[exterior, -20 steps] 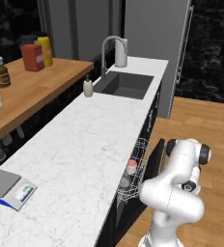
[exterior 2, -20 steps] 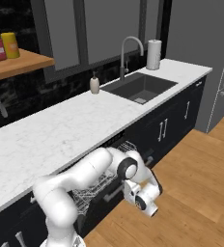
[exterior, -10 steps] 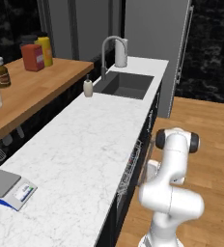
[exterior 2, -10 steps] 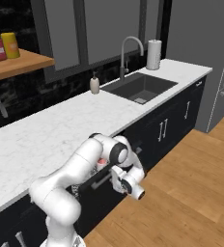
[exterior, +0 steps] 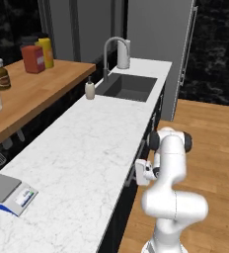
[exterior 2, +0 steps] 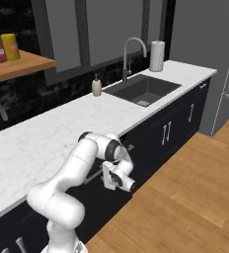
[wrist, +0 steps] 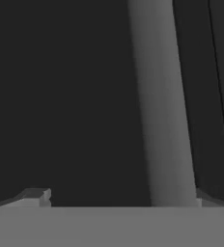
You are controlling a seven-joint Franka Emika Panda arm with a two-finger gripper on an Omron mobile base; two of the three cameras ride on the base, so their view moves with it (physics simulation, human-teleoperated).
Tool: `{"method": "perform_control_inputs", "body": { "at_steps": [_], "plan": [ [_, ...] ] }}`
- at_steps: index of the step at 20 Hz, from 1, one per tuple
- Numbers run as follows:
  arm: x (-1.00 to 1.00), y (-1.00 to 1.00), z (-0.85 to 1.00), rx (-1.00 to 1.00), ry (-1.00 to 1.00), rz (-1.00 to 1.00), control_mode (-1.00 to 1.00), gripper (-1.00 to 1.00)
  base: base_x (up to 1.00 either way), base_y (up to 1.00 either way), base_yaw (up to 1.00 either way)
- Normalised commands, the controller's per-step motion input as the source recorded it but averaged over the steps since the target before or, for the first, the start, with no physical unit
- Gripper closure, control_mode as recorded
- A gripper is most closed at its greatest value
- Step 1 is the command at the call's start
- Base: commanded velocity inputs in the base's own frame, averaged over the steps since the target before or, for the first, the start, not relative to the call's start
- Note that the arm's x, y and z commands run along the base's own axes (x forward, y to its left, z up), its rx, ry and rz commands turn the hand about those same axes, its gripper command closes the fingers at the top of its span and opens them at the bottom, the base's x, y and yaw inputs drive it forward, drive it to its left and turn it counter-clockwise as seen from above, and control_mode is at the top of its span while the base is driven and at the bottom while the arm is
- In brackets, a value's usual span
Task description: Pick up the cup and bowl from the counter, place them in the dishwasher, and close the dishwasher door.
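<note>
Pressing close against the dishwasher door (exterior 2: 94, 190) below the tabletop (exterior: 82, 163), apparently to shut it, the tool (exterior 2: 111, 179) stood wide and empty.

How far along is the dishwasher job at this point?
It looks nearly finished. The dishwasher door stands upright, about level with the black cabinet fronts, so loading seems over. In hand: the open gripper sits right at the door, with the handle between its fingertips. Left: confirm the door is fully shut and back the arm away.
</note>
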Motion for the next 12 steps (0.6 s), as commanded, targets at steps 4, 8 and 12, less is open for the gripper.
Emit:
{"method": "perform_control_inputs", "body": {
  "at_steps": [4, 8, 12],
  "plan": [
    [0.58, 0.98, -0.38, 0.23, 0.30, 0.05, -1.00, -1.00, 0.00, 0.00, 0.00],
    [0.56, 0.97, -0.41, 0.25, 0.32, 0.04, -1.00, -1.00, 0.00, 0.00, 0.00],
    [0.37, 0.72, -0.33, 0.23, 0.27, 0.03, -1.00, -1.00, 0.00, 0.00, 0.00]
  ]
}}
